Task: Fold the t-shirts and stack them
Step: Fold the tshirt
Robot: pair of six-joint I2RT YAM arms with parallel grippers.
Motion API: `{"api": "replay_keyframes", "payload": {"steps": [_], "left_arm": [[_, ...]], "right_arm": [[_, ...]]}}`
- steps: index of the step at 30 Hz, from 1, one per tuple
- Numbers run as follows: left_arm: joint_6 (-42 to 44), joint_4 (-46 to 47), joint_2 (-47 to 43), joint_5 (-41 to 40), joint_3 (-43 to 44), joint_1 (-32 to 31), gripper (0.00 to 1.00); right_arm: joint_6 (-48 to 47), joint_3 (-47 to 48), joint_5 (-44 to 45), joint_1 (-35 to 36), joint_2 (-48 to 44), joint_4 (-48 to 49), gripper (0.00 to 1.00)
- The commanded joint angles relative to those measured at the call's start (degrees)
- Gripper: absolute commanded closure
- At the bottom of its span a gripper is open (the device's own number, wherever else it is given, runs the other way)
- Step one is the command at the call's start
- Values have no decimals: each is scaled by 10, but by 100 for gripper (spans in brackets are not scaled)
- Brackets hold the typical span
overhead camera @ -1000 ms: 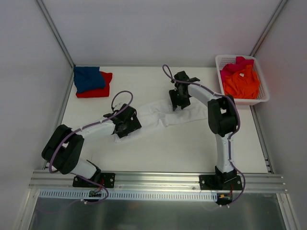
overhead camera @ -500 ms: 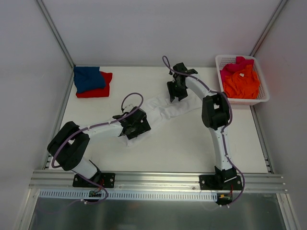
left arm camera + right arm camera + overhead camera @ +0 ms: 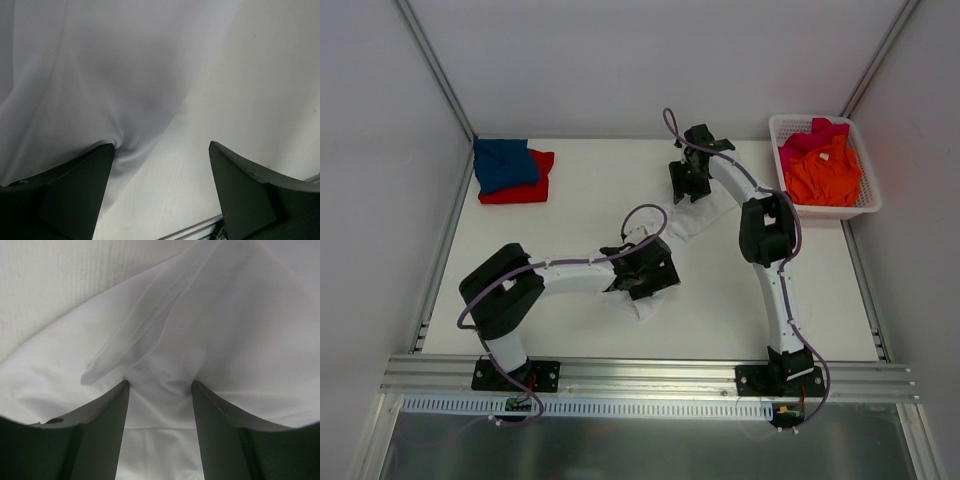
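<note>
White t-shirt spans table from left fingers to right fingers.

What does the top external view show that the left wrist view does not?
Only top external: a blue t-shirt lying on a red t-shirt at the far left, a basket holding an orange t-shirt and a pink t-shirt, and the right gripper at the far end of the white t-shirt. Only left wrist: cloth puckering at one finger, bare table between the fingers. Both: the white t-shirt and the left gripper.
</note>
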Motion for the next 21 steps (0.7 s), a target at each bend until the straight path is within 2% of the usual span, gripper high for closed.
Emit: {"api": "replay_keyframes", "payload": {"steps": [1, 9, 16, 21], "left_arm": [[-36, -108, 106, 68, -32, -58, 20], [-55, -107, 155, 88, 18, -121, 20], [-64, -107, 174, 97, 37, -143, 20], [-65, -108, 158, 80, 27, -146, 20]], "right_arm": [[2, 16, -43, -1, 20, 19, 43], [16, 67, -104, -1, 51, 58, 40], [36, 102, -175, 3, 76, 86, 39], [31, 99, -172, 10, 75, 87, 38]]}}
